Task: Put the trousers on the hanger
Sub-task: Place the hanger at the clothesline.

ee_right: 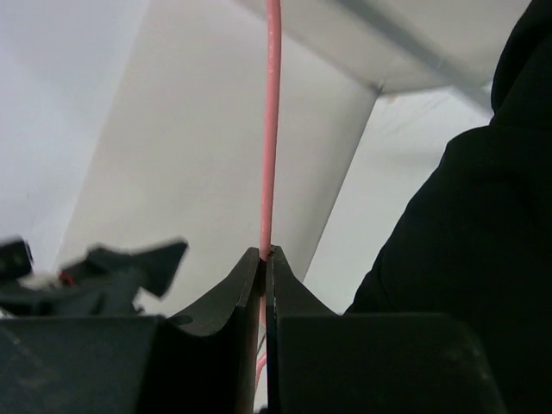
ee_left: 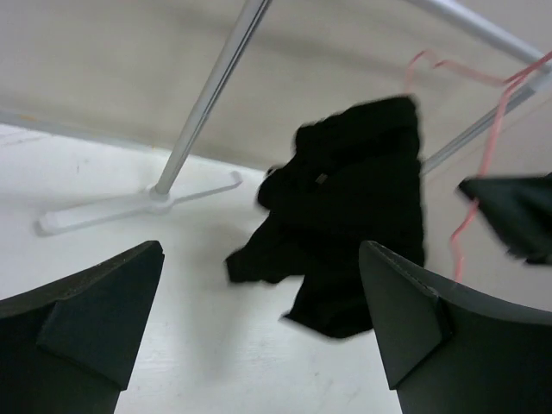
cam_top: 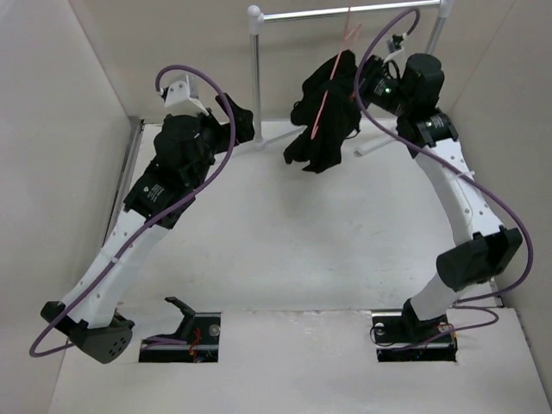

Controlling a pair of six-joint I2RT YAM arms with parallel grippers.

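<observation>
Top external view, entries in order: white table; white and silver clothes rack standing at the far edge, with one upright post at the left and a horizontal rail across the top. Trousers: black, bunched, draped over the hanger below the rail, hanging between the left arm and the right arm. The lowest folds are close to the table; whether they touch it cannot be told. Hanger: thin pink-red wire, tilted, one side running diagonally across the front of the fabric, the upper end reaching up towards the rail; whether the hook sits on the rail cannot be told. Left claw: jaws spread wide, nothing between them, nothing held. It is to the left of the trousers and apart from them, pointed towards the garment, with the rack's foot on the table beyond the claw to the right. Right claw: fingers pressed together on the pink wire of the hanger, which runs straight up from the pinch. Black fabric fills the right side of the right wrist view, just beside the fingers. In the top external view this claw is at the right of the garment, a little below the rail.
</observation>
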